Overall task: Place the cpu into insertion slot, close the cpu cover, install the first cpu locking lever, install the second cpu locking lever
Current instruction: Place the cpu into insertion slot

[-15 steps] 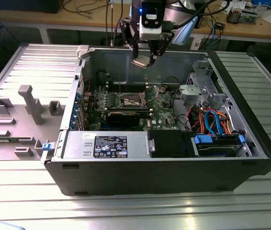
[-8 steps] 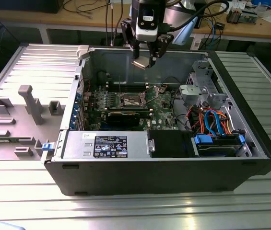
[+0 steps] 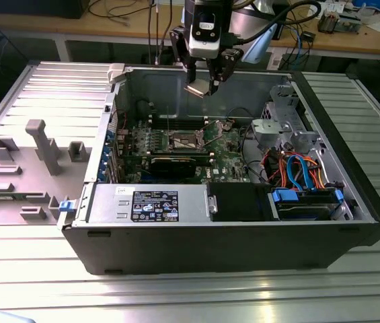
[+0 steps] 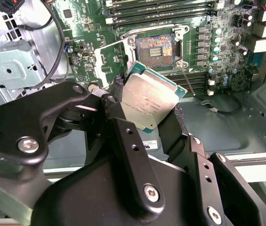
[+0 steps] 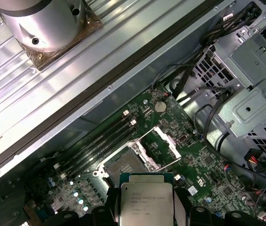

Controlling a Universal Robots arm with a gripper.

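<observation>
My gripper hangs over the open computer case, shut on the cpu by its edges. The cpu is a flat square chip with a dull silver top and a green rim, held tilted above the board. Below it the insertion slot lies uncovered, with a dark centre inside a silvery rim. The cpu cover stands swung open beside the slot. In the first wrist view the cpu sits between the black fingers, a little off from the insertion slot and the raised cpu cover. A thin locking lever sticks out next to the slot.
Long memory slots flank the socket. A black expansion card lies toward the case front. A metal drive cage and coloured cables fill the exterior view's right. A silver power supply runs along the front wall.
</observation>
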